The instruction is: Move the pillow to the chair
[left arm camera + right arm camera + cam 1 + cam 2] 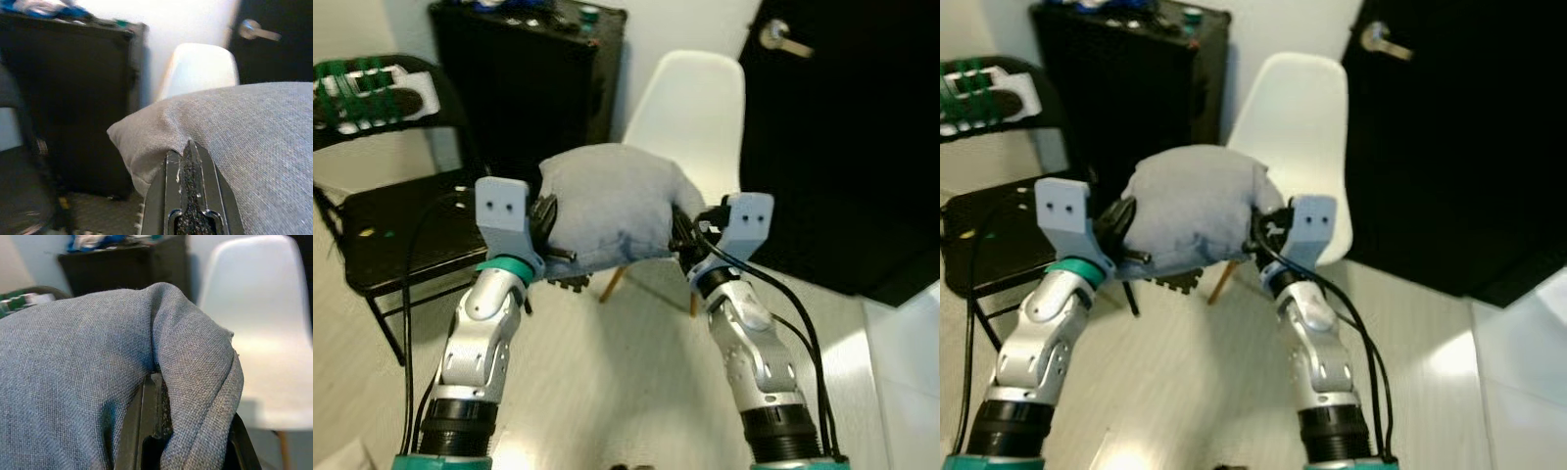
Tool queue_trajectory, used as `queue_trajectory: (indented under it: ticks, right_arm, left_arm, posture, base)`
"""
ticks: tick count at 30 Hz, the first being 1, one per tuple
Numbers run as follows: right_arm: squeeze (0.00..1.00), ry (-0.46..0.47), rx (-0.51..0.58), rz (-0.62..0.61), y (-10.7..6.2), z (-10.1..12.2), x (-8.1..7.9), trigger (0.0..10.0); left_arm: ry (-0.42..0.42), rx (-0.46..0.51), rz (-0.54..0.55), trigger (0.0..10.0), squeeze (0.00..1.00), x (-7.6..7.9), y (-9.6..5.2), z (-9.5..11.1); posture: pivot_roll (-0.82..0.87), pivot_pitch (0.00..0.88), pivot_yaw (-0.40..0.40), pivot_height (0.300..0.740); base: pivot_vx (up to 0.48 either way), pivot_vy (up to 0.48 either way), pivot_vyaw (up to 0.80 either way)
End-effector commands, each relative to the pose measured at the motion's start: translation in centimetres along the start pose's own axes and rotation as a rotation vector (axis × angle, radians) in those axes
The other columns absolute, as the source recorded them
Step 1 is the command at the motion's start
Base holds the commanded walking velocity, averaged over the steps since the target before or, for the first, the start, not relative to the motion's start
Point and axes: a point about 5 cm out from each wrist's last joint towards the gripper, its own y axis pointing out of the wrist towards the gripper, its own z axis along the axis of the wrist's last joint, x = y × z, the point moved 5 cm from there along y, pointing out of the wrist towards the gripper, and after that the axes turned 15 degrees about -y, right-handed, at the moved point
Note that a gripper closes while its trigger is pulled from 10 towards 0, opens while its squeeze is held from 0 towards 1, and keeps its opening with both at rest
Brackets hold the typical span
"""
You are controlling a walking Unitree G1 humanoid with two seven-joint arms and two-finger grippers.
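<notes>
A grey fabric pillow (pixel 607 206) hangs in the air between my two arms, in front of a white shell chair (pixel 690 117) with wooden legs. My left gripper (pixel 546 223) is shut on the pillow's left edge, and my right gripper (pixel 683 230) is shut on its right edge. In the left wrist view two black fingers press into the pillow (pixel 244 147). The right wrist view has cloth (pixel 98 372) folded over a finger (pixel 146 426), with the chair (pixel 264 333) just beyond.
A black folding chair (pixel 401 225) stands at the left with a green and white object (pixel 367 93) on its back. Behind it is a black case (pixel 529 78). A black door (pixel 842 137) with a metal handle (pixel 785 41) fills the right. The floor is pale tile.
</notes>
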Motion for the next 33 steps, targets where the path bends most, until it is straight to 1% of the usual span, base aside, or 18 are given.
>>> queue_trajectory:
  ticks: [1,14,18,22,33]
  right_arm:
    - [0.00,-0.021,0.035,-0.009,0.1,1.0,0.3,10.0]
    - [0.00,-0.024,0.032,-0.021,-0.1,0.9,0.5,10.0]
    - [0.00,-0.018,0.029,-0.024,-0.1,0.8,0.6,10.0]
    - [0.00,-0.015,0.023,-0.030,-0.1,0.7,0.7,10.0]
    - [0.00,-0.029,0.010,-0.034,-0.2,0.4,0.9,10.0]
  left_arm:
    - [-0.007,0.031,-0.061,10.0,0.00,1.6,0.2,0.8]
    - [-0.015,0.034,-0.109,10.0,0.00,2.5,0.3,0.7]
    - [-0.025,0.037,-0.118,10.0,0.00,2.7,0.2,0.8]
    - [-0.053,0.048,-0.141,10.0,0.00,3.1,-0.2,0.9]
    - [-0.067,0.050,-0.163,10.0,0.00,3.7,-0.3,0.9]
  posture:
    - [0.08,0.000,-0.022,0.740]
    - [0.07,0.000,-0.020,0.740]
    - [0.07,0.000,-0.026,0.740]
    - [0.07,0.000,-0.031,0.740]
    - [0.07,0.000,-0.033,0.740]
  base:
    - [0.000,0.000,-0.80]
    - [0.000,0.000,-0.80]
    - [0.000,0.000,-0.46]
    - [0.000,0.000,0.00]
    - [0.335,0.000,0.00]
